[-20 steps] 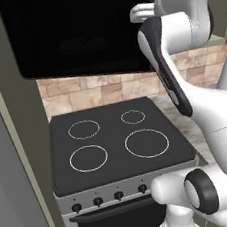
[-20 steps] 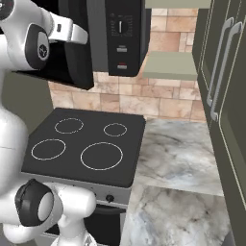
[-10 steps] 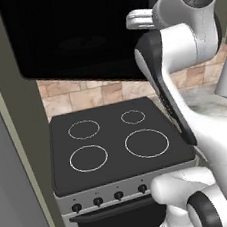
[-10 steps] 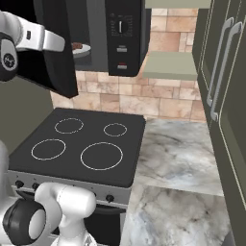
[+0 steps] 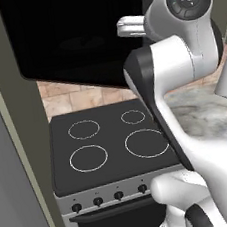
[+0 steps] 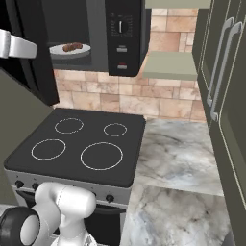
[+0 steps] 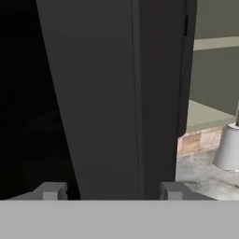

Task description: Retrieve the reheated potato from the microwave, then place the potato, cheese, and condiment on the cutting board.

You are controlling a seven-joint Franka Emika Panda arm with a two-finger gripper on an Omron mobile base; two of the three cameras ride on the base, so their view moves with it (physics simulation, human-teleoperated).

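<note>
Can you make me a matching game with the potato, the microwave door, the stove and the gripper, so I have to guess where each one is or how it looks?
Things:
1. potato
2. microwave door
3. stove
4. gripper

Descriptions:
A. swung open
B. on a white plate inside the microwave
C. fingers apart, close to the dark door
D. black top with four white rings

Right pairs: 1-B, 2-A, 3-D, 4-C
</note>
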